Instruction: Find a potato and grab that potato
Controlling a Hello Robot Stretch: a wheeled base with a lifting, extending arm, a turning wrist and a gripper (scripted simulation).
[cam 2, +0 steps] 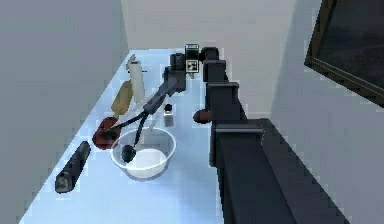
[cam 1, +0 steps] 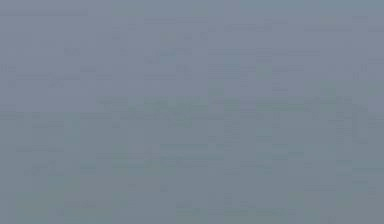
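Note:
On the pale blue countertop (cam 2: 90, 190) in the arm side view, a small brown rounded blob (cam 2: 200, 117) lies against the dark arm bar's (cam 2: 235, 130) left side; it may be the potato. The gripper (cam 2: 131, 150) reaches down and left from its dark body (cam 2: 168, 88), and its thin fingers end at a white bowl (cam 2: 148, 160). I cannot tell whether it holds anything. A red rounded thing (cam 2: 105, 128) lies just left of the fingers.
A long tan loaf (cam 2: 121, 97) and a pale bottle (cam 2: 134, 72) lie farther up the counter. A dark elongated object (cam 2: 72, 170) rests near the left edge, and a small shaker (cam 2: 170, 114) stands mid-counter. A dark framed picture (cam 2: 350, 50) hangs on the right wall. A plain grey-blue wall (cam 1: 192, 112) faces the forward view.

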